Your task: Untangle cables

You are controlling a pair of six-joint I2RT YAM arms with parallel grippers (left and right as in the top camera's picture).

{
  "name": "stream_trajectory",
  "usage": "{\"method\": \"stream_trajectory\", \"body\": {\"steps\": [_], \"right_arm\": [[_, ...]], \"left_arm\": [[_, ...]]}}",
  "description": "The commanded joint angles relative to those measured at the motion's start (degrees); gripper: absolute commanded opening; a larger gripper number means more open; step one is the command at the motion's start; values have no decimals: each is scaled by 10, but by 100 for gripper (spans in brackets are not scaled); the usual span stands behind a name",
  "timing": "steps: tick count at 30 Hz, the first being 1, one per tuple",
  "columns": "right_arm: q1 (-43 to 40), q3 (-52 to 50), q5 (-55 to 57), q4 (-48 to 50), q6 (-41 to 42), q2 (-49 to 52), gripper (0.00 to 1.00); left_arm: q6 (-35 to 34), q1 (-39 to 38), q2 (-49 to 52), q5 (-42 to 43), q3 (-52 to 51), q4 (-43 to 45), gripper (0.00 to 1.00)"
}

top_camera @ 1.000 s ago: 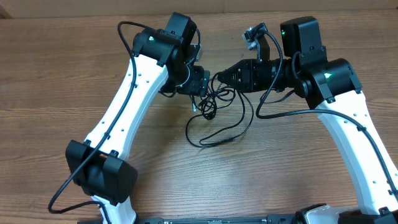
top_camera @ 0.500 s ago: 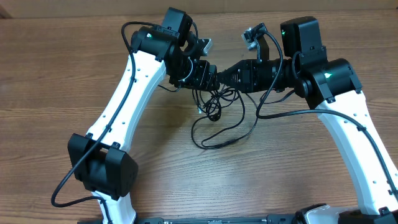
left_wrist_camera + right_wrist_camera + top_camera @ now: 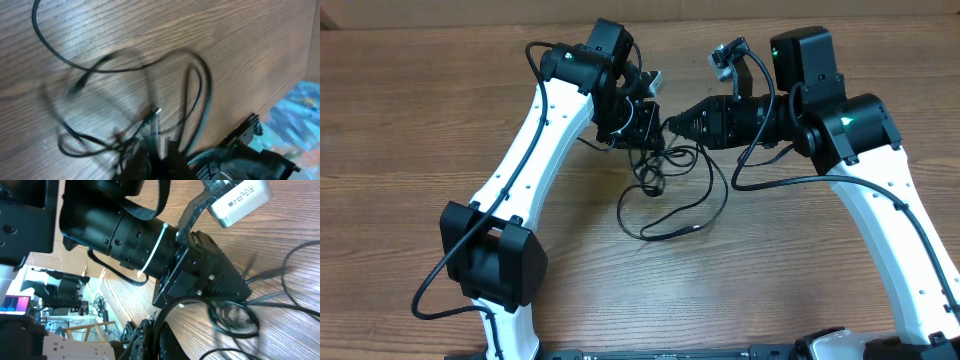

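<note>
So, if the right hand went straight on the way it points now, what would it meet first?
Probably the left hand, directly ahead of the right hand and almost touching; the cables run out from there. Depth unclear.

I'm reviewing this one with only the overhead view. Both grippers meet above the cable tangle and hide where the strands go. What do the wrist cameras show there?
Observer: The left wrist view is blurred, but several strands of the cables converge into the left gripper at the frame's bottom edge. I can't tell if its jaws are closed.
Operator: Any plug ends?
Observer: One small silvery plug tip shows among the strands just ahead of that gripper.
Operator: And the right wrist view?
Observer: A cable seems to arc out from the right gripper to a small blurred loop next to the left gripper's black body.
</note>
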Motion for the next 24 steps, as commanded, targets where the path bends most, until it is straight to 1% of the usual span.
{"method": "stream_trajectory", "body": {"steps": [1,4,10,13,14,15,16,20,21,22,23,24], "right_arm": [[-1,5,26,3,1,-1,4],[-1,5,110,-7,21,-1,4],[-12,5,394,-52,134,-1,4],[-30,5,443,-66,150,-1,4],[-39,5,449,-68,150,-1,7],[-48,5,449,-70,150,-1,13],[-57,5,449,-71,150,-1,17],[-81,5,449,-77,150,-1,19],[-85,5,449,-78,150,0,23],[-89,5,449,-78,150,0,29],[-90,5,448,-78,150,2,40],[-90,5,444,-78,150,3,46]], "left_arm": [[-2,-3,7,-17,2,1,4],[-2,1,4,-20,2,-1,4],[-1,17,-19,-21,2,-3,4],[-2,24,-37,-38,2,-5,4],[-2,28,-45,-45,2,-5,4],[-3,31,-53,-51,2,-5,4],[-7,33,-60,-57,2,-5,4],[-20,44,-92,-78,2,-5,4],[-21,46,-102,-81,2,-5,4],[-21,47,-111,-80,2,-5,4],[-21,48,-119,-80,2,-4,4],[-21,48,-127,-80,2,-3,4]]}}
